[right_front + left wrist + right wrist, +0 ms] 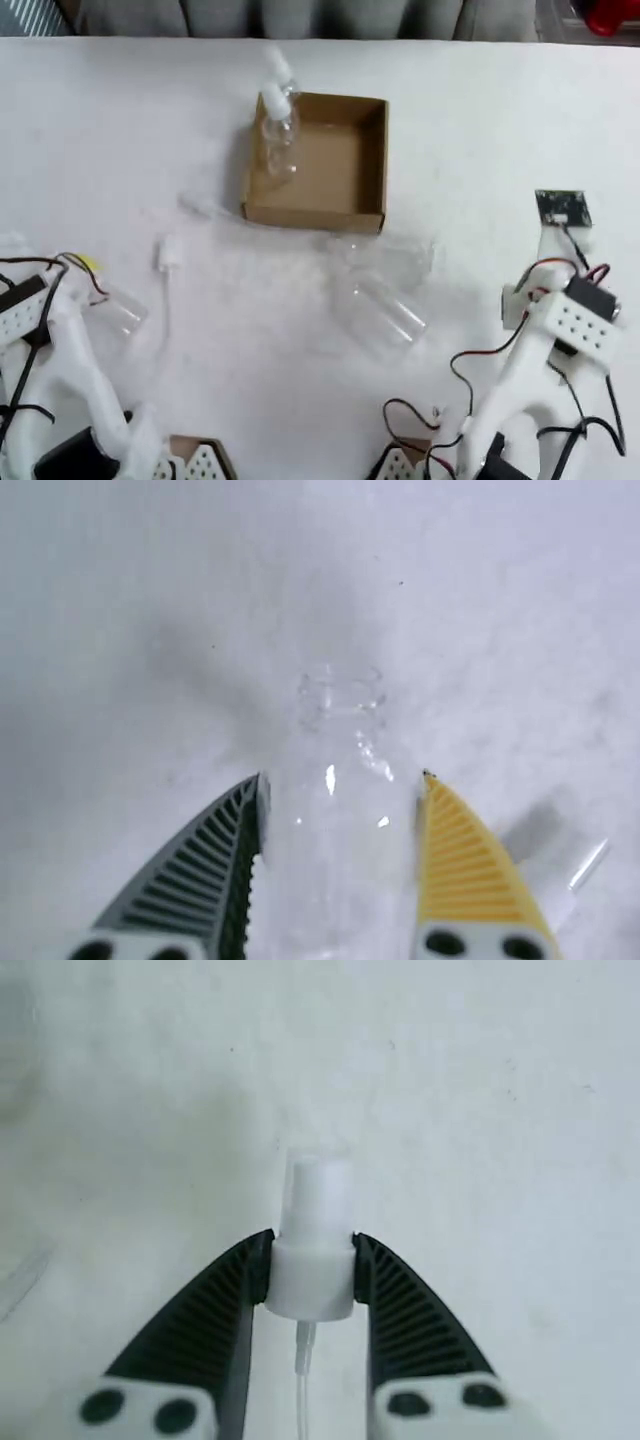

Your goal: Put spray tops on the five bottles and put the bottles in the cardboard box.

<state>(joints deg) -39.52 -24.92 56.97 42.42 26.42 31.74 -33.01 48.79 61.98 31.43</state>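
1. Left gripper [342, 780]: pinched on the body of a clear bottle [340, 720], between the grey and the yellow finger; the neck is open, with no top fitted
2. Right gripper [312, 1245]: clamped on a white spray top [316, 1200] at its collar; the dip tube is seen running back between the fingers
3. Cardboard box [365, 215]: noted open at mid-table in the high view; two capped bottles are seen at the wall on the left arm's side, but whether they are fully inside cannot be told
4. Loose bottles [385, 315], uncapped, are seen lying on the table [480, 120] just in front of the box; a loose spray top [167, 255] lies between the box and the left arm
5. Step judged: capping of the third bottle, with bottle and top each in hand but held well apart
6. Next move judged: the two grippers are to be brought together and the axes lined up; the tube is to be fed into the neck first, then the collar seated while the bottle is held firm
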